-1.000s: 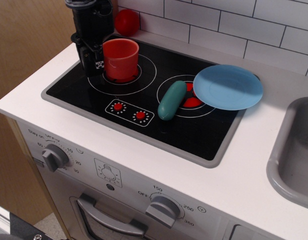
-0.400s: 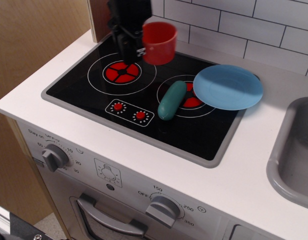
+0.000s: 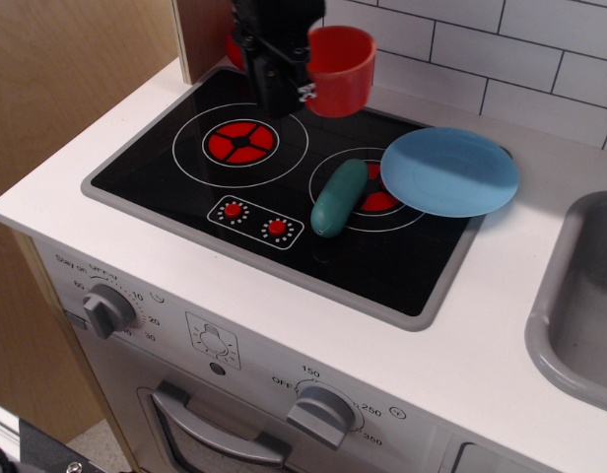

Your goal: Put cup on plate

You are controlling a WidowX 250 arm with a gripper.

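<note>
The red-orange cup [image 3: 341,71] hangs in the air above the back of the black stovetop [image 3: 185,182], held upright by its left side. My black gripper [image 3: 296,89] is shut on the cup's left side, where its handle is hidden. The light blue plate [image 3: 449,171] lies flat at the stovetop's right edge, over part of the right burner, to the right of and below the cup. The cup is apart from the plate.
A dark green oblong toy [image 3: 338,197] lies on the right burner, just left of the plate. The left burner [image 3: 242,145] is bare. A grey sink [image 3: 579,305] is at the far right. A white tiled wall stands behind.
The cup was lifted off the left burner by my gripper and carried up and to the right, toward the plate. The small red ball seen at the back earlier is now partly hidden.
</note>
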